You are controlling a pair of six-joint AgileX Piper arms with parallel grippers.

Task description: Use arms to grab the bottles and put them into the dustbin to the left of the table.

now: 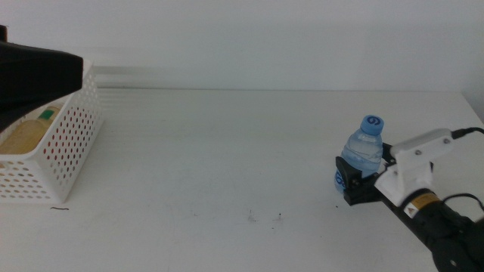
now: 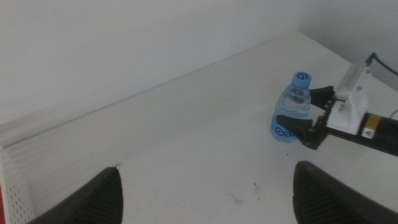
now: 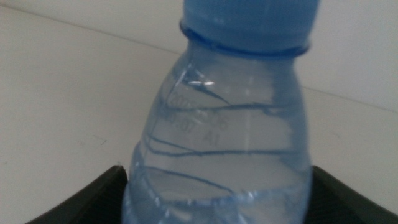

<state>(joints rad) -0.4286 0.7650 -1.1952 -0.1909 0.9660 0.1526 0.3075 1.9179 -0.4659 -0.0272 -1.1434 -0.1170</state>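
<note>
Clear plastic bottle: the small water bottle (image 1: 362,155) with the blue cap (image 1: 372,124) stands upright on the right side of the table, near the right edge, in the nearer half.
Right gripper: the right gripper (image 1: 352,175) comes in from the right, low over the tabletop, with its two dark jaws on either side of the bottle's lower body; from the right wrist view the jaws sit just beside the plastic on both sides, so it reads as clasped around the bottle, though I cannot tell how firmly they press.
Right arm housing: white boxy housing (image 1: 414,157) sits just to the right of the bottle, with a black cable (image 1: 467,133) running off to the right.
Left gripper: the left gripper (image 2: 205,193) hangs high at the far left above the dustbin, its jaws spread wide apart with nothing between them; in the middle view only a dark blurred shape shows there.
Dustbin: the white perforated basket (image 1: 72,143) stands at the far left edge of the table.
Inside the dustbin: a yellowish bottle (image 1: 26,134) with a bit of green label lies in it, partly hidden by the wall.
Table: white tabletop (image 1: 227,143), with a few small dark specks (image 1: 265,217) near the front middle.
</note>
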